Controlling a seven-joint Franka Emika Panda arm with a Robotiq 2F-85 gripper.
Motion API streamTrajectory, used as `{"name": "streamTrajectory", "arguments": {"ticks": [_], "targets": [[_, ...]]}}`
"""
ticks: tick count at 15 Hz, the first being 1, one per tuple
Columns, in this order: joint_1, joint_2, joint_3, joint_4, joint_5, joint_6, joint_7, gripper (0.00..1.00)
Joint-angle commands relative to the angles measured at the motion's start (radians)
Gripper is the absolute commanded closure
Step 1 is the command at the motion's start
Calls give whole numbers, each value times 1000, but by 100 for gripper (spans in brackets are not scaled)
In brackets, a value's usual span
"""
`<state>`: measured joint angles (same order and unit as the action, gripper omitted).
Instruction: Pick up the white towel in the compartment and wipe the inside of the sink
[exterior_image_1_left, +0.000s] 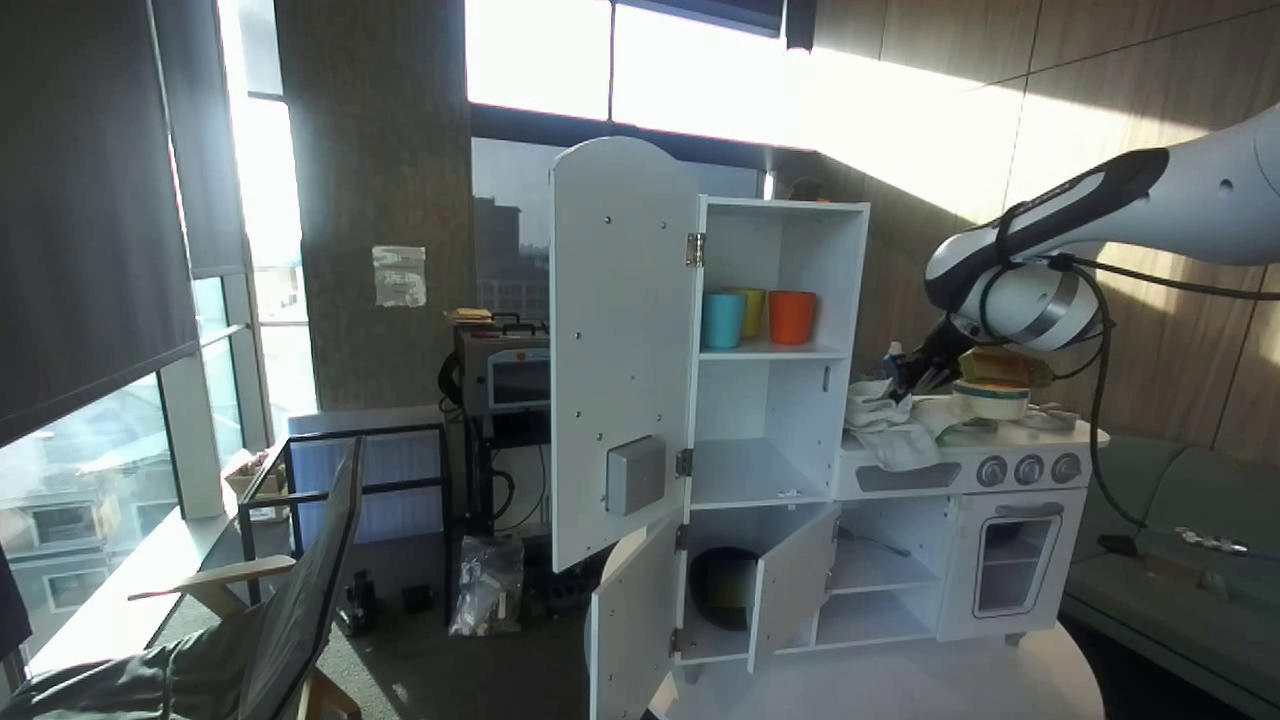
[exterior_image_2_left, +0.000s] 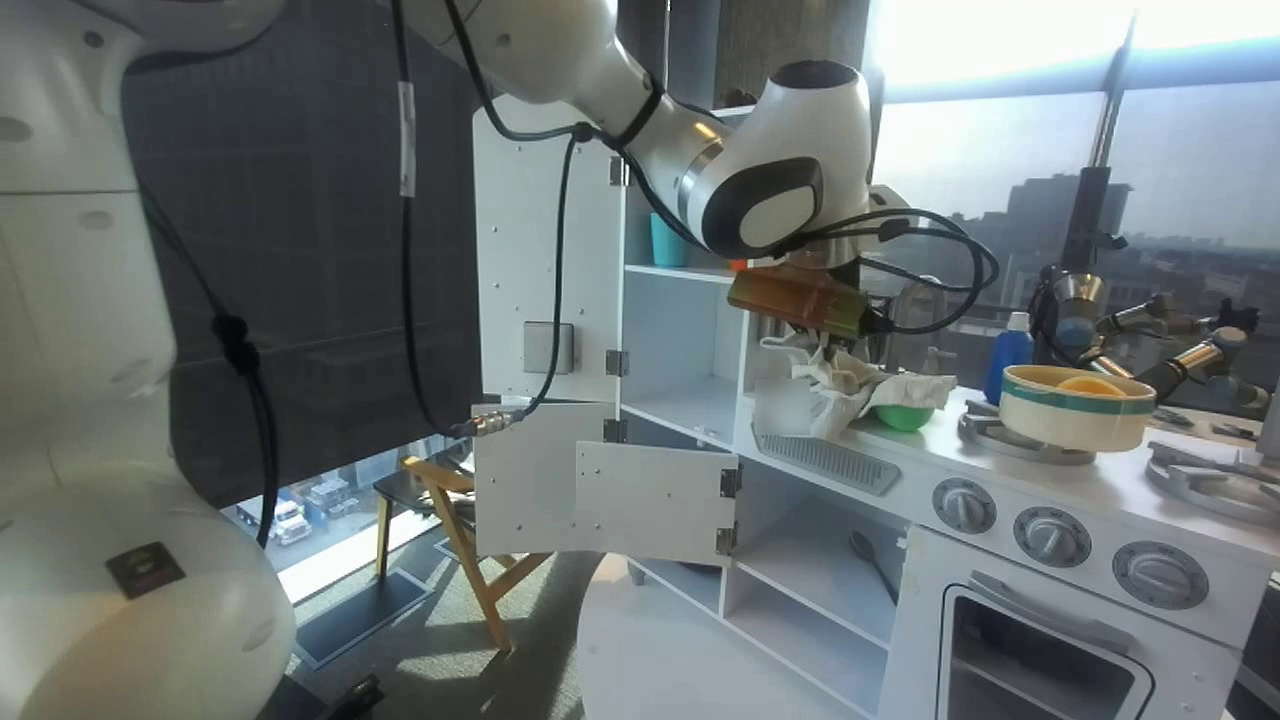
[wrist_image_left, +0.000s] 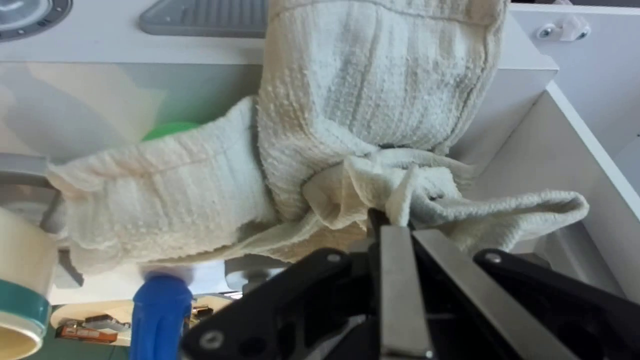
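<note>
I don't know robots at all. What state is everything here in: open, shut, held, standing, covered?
White towel: gripped, crumpled, hanging loosely.
Gripper: shut on the towel.
Tall door: open.
Lower cupboard doors: both open.
Oven door: shut.
Cream pot: upright, no lid.
Blue bottle: upright.
Green bowl: partly covered by the towel.
Three cups: standing.
Oven knobs: settings unclear.

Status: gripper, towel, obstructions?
Gripper shut on white towel. Bunched at the grip, flaps hanging. Possibly in the way: green bowl, partly hidden.
</note>
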<state>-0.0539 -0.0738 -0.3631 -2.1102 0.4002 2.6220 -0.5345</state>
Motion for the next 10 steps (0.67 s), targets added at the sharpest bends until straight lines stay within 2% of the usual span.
{"name": "streamTrajectory", "arguments": {"ticks": [1, 4, 5, 7, 10], "targets": [[-65, 39, 38, 28, -14, -40, 35, 99], [-81, 55, 68, 30, -10, -59, 26, 99], [-85, 45, 81, 21, -55, -40, 49, 72], [-93, 8, 100, 8, -163, -10, 106, 64], [-106, -35, 119, 13, -357, -21, 230, 42]]}}
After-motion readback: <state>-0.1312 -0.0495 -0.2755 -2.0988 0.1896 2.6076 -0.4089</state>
